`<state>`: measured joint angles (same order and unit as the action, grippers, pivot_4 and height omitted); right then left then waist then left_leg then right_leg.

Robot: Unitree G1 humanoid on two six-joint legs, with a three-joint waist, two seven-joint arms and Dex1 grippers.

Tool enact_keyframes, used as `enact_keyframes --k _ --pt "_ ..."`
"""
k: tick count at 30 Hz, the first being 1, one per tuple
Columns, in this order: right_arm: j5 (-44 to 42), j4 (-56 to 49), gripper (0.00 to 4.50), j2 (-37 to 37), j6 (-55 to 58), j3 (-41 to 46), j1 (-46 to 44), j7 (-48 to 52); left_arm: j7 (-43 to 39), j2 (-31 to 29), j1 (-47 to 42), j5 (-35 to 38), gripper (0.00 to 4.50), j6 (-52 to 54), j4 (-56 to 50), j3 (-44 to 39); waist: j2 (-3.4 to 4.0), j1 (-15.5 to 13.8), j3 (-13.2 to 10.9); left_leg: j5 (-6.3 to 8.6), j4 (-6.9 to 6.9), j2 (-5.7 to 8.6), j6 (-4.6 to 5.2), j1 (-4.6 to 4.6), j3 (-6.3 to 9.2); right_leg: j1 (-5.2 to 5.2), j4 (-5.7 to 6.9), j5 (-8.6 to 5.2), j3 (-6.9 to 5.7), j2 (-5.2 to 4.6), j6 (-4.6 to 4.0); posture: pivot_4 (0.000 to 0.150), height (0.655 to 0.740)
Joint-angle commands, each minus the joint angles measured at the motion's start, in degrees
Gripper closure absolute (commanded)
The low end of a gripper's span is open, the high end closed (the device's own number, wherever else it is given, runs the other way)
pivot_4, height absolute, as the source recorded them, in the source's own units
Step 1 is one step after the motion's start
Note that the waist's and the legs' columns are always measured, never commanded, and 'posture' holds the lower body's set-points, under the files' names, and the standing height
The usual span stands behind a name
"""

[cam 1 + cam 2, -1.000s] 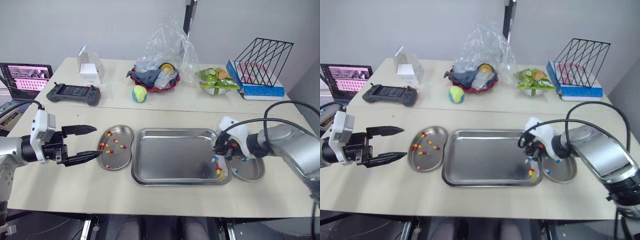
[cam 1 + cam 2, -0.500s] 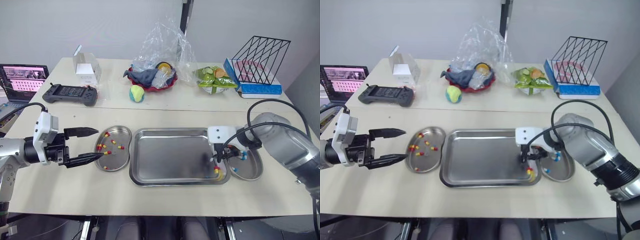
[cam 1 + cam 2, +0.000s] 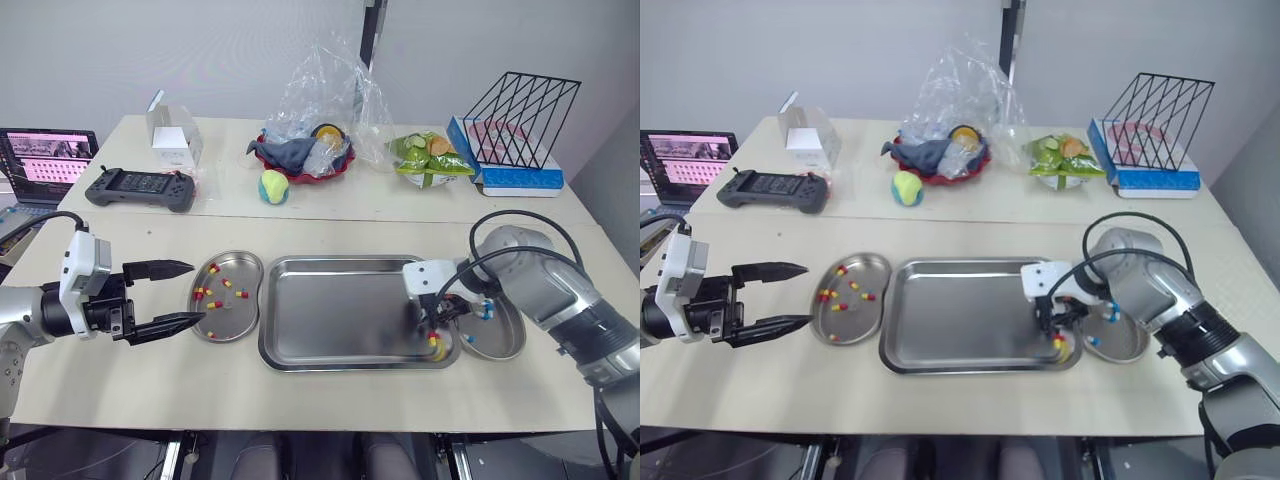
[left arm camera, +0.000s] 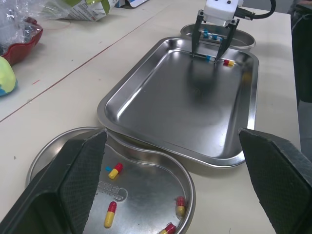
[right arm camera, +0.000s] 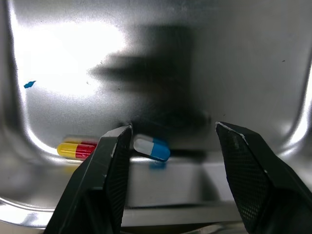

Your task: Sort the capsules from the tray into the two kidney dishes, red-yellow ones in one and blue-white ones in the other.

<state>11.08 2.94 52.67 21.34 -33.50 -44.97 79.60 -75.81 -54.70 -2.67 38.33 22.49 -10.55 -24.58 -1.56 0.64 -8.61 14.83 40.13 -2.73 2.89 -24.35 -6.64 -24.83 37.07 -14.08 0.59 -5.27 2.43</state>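
Right gripper [image 5: 173, 127] is down at the right end of the rectangular steel tray [image 3: 340, 310], jaws partly open and holding nothing. Between its two black fingers [image 5: 114, 165] lies a blue-white capsule [image 5: 151, 148]. Its white end is just beside one fingertip, though contact is too close to call, and there's a clear gap to the other finger. The capsule sits on the tray floor, tucked against the curved end wall, which crowds the fingertips. A red-yellow capsule [image 5: 77, 149] lies along that same wall, just outside the jaws on the side nearer the robot.

Beyond that wall, touching the tray's right end, sits the right steel kidney dish [image 3: 515, 340] with a few blue-white capsules in it. At the tray's other end, the left steel kidney dish [image 3: 235, 320] carries a scatter of red-yellow ones. Left gripper [image 3: 195, 292] hovers beside that dish's outer edge, jaws wide apart and empty, with its tips near the rim.

Across the back of the table are a black game controller [image 3: 143, 188], a small white box [image 3: 175, 140], a red bowl under crumpled clear plastic [image 3: 305, 160], a yellow-green ball [image 3: 273, 186], a bag of greens [image 3: 433, 160] and a black wire rack [image 3: 520, 110], all well apart from the work.
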Motion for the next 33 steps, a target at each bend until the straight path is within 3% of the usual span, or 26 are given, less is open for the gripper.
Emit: enact_keyframes --k 1,14,19,33 --pt "0.94 0.08 1.64 -0.06 -0.48 1.86 -0.81 1.06 0.59 -0.54 0.59 0.97 0.0 0.09 -1.88 -2.27 0.0 0.05 0.0 0.0 0.0 0.0 0.0 0.0 0.0 0.0 0.0 0.0 0.0 0.0 0.0 0.15 0.7204" --pt "2.83 -0.9 1.64 -0.58 4.77 2.54 -0.51 2.73 -0.14 -0.31 1.08 0.85 0.0 -1.38 -0.75 -2.28 0.0 0.04 0.0 -0.01 0.0 0.0 -0.02 0.03 -0.01 0.02 0.01 -0.01 0.0 0.01 -0.02 0.15 0.7204" --pt "3.38 -1.55 3.11 -0.36 5.29 2.39 -0.1 2.55 -0.19 -0.35 0.85 0.65 0.0 -1.76 -0.37 -1.93 0.0 0.03 0.0 -0.01 0.0 0.0 -0.02 0.03 -0.01 0.02 0.01 -0.01 -0.01 0.01 -0.02 0.15 0.7204" --pt "2.95 -1.96 3.11 -2.34 5.19 3.76 0.42 1.05 -0.09 -0.48 0.1 0.43 0.0 -1.78 -0.13 -1.47 0.0 0.05 0.0 -0.01 -0.01 0.01 -0.03 0.03 -0.03 0.02 0.01 -0.01 0.0 0.02 -0.02 0.15 0.7204"
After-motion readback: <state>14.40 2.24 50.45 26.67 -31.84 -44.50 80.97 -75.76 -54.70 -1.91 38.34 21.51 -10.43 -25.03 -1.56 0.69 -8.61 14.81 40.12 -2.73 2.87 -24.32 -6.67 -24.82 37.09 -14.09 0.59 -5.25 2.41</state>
